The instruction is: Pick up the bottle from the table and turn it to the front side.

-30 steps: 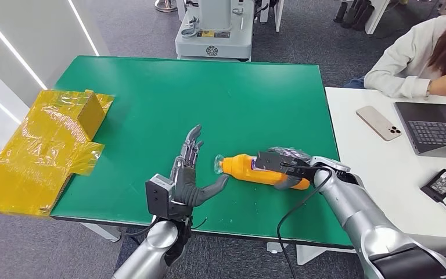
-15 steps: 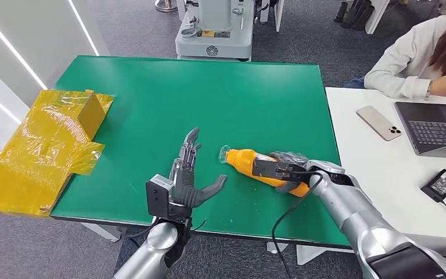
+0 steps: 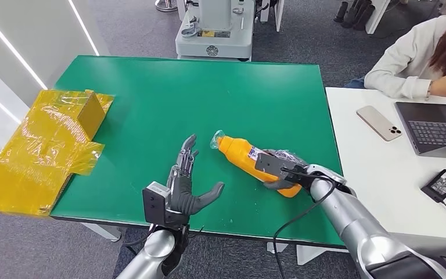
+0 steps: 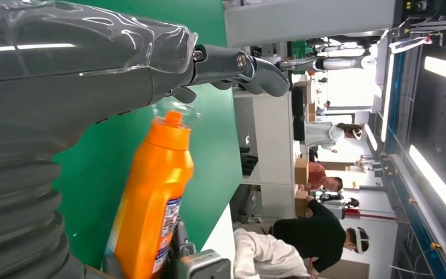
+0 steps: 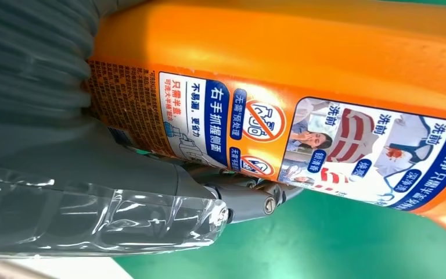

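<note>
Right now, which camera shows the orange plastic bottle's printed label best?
Right wrist view: the label on the orange plastic bottle is close and readable. Head view shows a tiny patch; left wrist view only a thin edge.

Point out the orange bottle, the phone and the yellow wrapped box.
orange bottle (image 3: 239, 152): head view, its upper body.
phone (image 3: 378, 122): head view, middle of its back.
yellow wrapped box (image 3: 46, 148): head view, its top face.

Green table (image 3: 151, 99) beside a white desk (image 3: 383, 168) on grey carpet (image 3: 128, 29).
</note>
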### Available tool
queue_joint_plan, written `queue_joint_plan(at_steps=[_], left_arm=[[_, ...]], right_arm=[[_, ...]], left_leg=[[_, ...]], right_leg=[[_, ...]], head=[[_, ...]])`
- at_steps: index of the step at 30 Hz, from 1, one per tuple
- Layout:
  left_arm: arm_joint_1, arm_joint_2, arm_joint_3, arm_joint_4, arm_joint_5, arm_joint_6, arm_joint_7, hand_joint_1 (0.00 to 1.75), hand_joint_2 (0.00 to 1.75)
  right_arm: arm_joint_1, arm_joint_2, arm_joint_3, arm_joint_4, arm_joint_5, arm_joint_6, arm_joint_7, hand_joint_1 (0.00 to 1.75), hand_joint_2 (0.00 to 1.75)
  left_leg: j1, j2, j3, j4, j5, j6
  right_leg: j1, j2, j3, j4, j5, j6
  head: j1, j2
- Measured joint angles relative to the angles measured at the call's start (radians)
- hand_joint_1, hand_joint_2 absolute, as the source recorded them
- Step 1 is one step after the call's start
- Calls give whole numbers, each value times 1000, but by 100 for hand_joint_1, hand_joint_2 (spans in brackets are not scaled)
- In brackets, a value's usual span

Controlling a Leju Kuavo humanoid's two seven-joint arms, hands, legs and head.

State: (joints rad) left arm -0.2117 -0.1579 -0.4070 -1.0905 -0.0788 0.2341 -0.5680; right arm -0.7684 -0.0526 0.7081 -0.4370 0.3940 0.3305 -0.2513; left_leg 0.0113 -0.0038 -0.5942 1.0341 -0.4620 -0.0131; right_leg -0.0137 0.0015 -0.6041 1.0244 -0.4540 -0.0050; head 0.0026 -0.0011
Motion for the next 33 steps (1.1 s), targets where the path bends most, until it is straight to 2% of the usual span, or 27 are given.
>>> queue_joint_plan(at_steps=[6,11,14,24,28,33], left_arm=[[25,9,5,-37,-9,0,2,0,175],[38,10,18,-54,-18,-2,2,0,175],[47,10,32,-67,-23,-3,2,0,175],[70,8,102,-103,-10,-65,31,0,175],[54,7,136,-102,27,-109,40,0,175],[-18,5,169,-63,67,-163,56,0,175]], right_arm=[[61,0,-71,-62,-71,-39,-47,175,175],[115,3,-123,-115,-162,14,-115,175,175],[159,11,-156,-158,-205,14,-152,175,175],[274,41,-236,-364,-207,-81,-192,175,175],[291,59,-260,-466,-216,-88,-199,175,175],[288,102,-262,-573,-204,-95,-191,175,175]], left_leg=[[0,0,0,0,0,0],[0,0,-1,0,0,0],[0,0,-1,0,0,0],[0,0,-1,0,0,0],[0,0,-1,0,0,0],[0,0,-1,0,0,-1]], right_leg=[[0,0,0,0,0,0],[0,0,0,0,0,0],[0,0,0,0,0,0],[0,0,-1,0,0,0],[0,0,-1,0,0,0],[0,0,-1,0,0,0]], head=[[0,0],[0,0],[0,0],[0,0],[0,0],[0,0]])
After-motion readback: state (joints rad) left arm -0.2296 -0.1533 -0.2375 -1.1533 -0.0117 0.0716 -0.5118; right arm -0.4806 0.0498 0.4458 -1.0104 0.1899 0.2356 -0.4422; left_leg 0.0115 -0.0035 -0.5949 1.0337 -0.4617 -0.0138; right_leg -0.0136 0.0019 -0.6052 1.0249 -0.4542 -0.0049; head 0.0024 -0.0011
